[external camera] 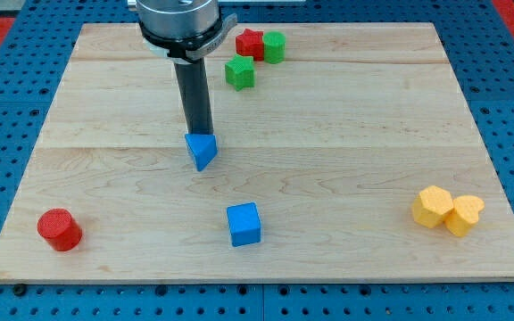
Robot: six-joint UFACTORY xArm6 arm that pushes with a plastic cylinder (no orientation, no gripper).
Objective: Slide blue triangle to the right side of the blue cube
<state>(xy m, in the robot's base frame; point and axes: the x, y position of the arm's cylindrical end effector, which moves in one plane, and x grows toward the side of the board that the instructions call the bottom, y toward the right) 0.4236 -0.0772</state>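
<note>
On the wooden board point(328, 134), my tip point(200, 134) rests against the top edge of the blue triangle point(202, 151), which sits well above and slightly left of the blue cube point(244, 224). I run a bare rod; it has no jaws.

A round silver-grey metal flange point(178, 16) with a black ring beneath it shows at the view's top. From it extends a straight, dark grey rod point(194, 94), smooth and cylindrical, ending at my tip point(200, 134).
</note>
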